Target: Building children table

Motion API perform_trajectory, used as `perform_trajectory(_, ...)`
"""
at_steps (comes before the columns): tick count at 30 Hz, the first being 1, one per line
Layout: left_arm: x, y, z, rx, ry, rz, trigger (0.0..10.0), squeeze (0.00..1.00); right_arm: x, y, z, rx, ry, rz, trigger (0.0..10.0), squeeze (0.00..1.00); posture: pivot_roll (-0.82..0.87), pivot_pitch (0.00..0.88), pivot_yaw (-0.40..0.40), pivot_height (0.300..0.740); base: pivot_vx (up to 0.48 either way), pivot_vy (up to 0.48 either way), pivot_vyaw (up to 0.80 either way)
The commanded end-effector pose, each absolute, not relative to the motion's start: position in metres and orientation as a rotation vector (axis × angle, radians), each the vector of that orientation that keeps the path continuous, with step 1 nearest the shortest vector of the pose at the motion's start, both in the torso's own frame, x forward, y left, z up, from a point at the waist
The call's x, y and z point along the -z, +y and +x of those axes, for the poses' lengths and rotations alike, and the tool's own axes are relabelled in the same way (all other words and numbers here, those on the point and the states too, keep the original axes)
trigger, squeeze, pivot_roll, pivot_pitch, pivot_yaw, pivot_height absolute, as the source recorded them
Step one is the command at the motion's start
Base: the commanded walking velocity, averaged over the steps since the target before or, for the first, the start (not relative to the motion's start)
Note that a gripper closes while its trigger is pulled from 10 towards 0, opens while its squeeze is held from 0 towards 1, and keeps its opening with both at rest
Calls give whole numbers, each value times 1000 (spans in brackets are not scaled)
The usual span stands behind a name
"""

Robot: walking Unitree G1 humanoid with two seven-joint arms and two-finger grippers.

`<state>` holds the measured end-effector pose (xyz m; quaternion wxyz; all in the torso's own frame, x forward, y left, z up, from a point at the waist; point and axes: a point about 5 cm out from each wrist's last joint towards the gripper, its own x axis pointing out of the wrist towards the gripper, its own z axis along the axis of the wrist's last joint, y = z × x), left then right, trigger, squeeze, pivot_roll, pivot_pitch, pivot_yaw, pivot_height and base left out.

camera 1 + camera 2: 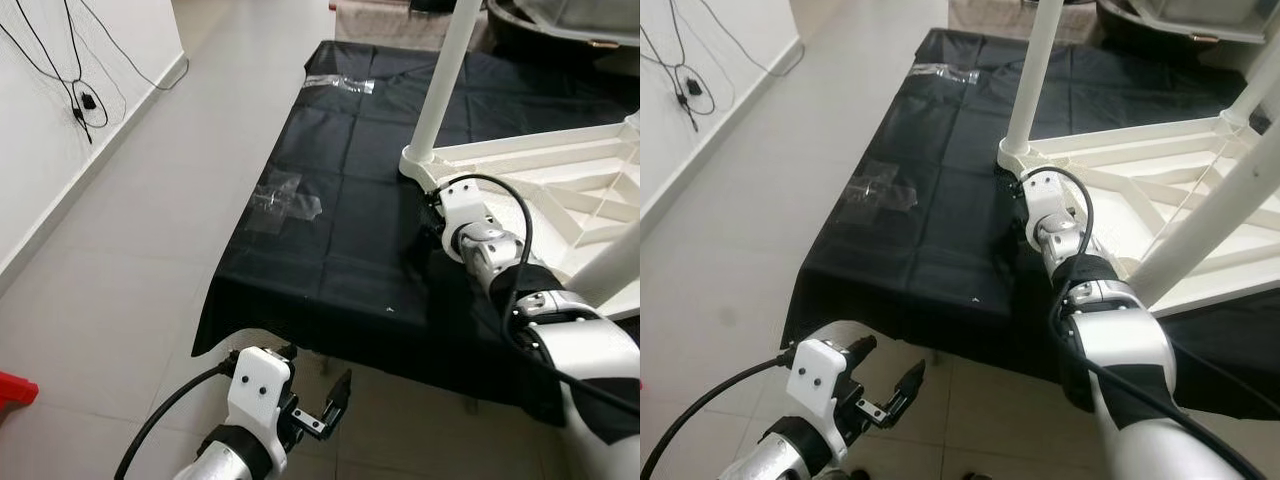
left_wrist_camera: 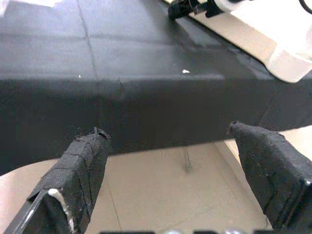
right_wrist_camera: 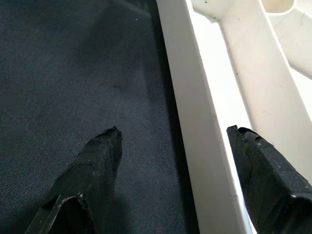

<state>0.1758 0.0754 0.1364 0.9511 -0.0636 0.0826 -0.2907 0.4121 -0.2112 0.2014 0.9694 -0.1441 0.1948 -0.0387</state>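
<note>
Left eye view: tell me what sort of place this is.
Probably a room in a home used as an assembly spot: pale tiled floor, white wall with cables, and an upturned white children's table on a black cloth.

A plain room in a home.
Pale tiled floor (image 1: 150,250), white wall (image 1: 40,120) with dangling cables (image 1: 75,90), black-draped counter (image 1: 330,220).

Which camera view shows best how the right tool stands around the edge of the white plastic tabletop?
The right wrist view: the right tool is open, its fingers on either side of the white plastic tabletop's rim. In both eye views the wrist hides the fingers. The left wrist view shows it small and distant.
</note>
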Motion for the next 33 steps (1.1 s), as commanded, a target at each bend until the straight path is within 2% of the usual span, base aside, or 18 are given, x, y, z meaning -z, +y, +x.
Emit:
perform_trajectory(1, -136, 74, 172, 593, 187, -144, 10000, 0, -199, -220, 410, 95, 433, -287, 10000, 0, 40, 264, -74, 740, 0, 0, 0)
perform_trajectory(5, -137, 73, 172, 593, 191, -147, 10000, 0, -202, -218, 410, 59, 446, -288, 10000, 0, 29, 264, -80, 740, 0, 0, 0)
perform_trajectory(6, -137, 73, 172, 593, 193, -150, 10000, 0, -201, -216, 410, 30, 467, -282, 1216, 0, 4, 262, -76, 740, 0, 0, 0)
perform_trajectory(7, -137, 73, 172, 592, 194, -151, 10000, 0, -199, -215, 409, 12, 481, -278, 1216, 0, -12, 258, -66, 740, 0, 0, 0)
perform_trajectory(8, -137, 74, 172, 593, 196, -153, 10000, 0, -199, -212, 409, -23, 498, -283, 0, 0, -14, 255, -62, 740, 0, 0, 0)
perform_trajectory(24, -136, 78, 178, 599, 207, -136, 10000, 0, -196, -192, 409, -237, 543, -387, 0, 0, -10, 241, -41, 740, 0, 0, 0)
perform_trajectory(33, -134, 80, 184, 604, 213, -125, 10000, 0, -196, -172, 408, -476, 566, -506, 0, 0, 31, 224, -32, 740, 0, 0, 0)
